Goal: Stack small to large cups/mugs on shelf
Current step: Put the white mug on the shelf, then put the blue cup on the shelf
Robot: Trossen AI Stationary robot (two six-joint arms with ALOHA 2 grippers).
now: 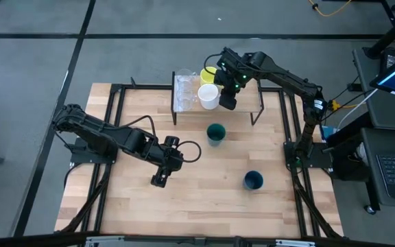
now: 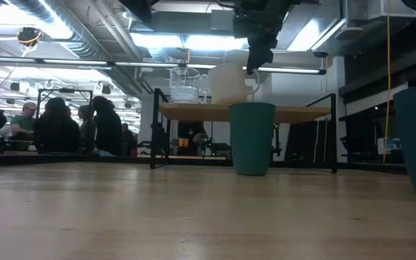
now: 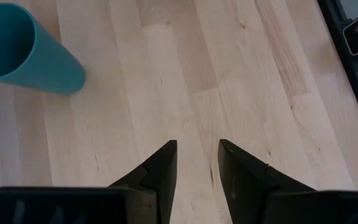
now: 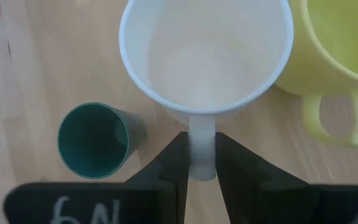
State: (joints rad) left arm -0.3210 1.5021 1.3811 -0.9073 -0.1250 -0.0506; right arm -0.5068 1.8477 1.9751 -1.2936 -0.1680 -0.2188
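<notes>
Right gripper (image 4: pixel 201 163) at the table's 12 o'clock, fingers pinching the handle of the glossy white ceramic mug (image 1: pixel 208 96), which sits over the small raised light-wood shelf on black legs (image 1: pixel 249 101). Whether it rests on the board or hangs just above, can't tell. Pale yellow mug (image 1: pixel 208 73) touches it at its 12 o'clock; clear glasses (image 1: pixel 184 92) just beside, at 9. Best approach: keep the mug level, set it flat, open only once it's seated, don't nudge the yellow one.

Left gripper (image 3: pixel 197 163) idle at 8 o'clock, fingers slightly spread, empty. Teal-green plastic cup (image 1: pixel 216 133) and dark blue cup (image 1: pixel 253 180) upright on the pale butcher-block tabletop (image 1: pixel 129 206). People seated in the background, industrial ceiling lights.
</notes>
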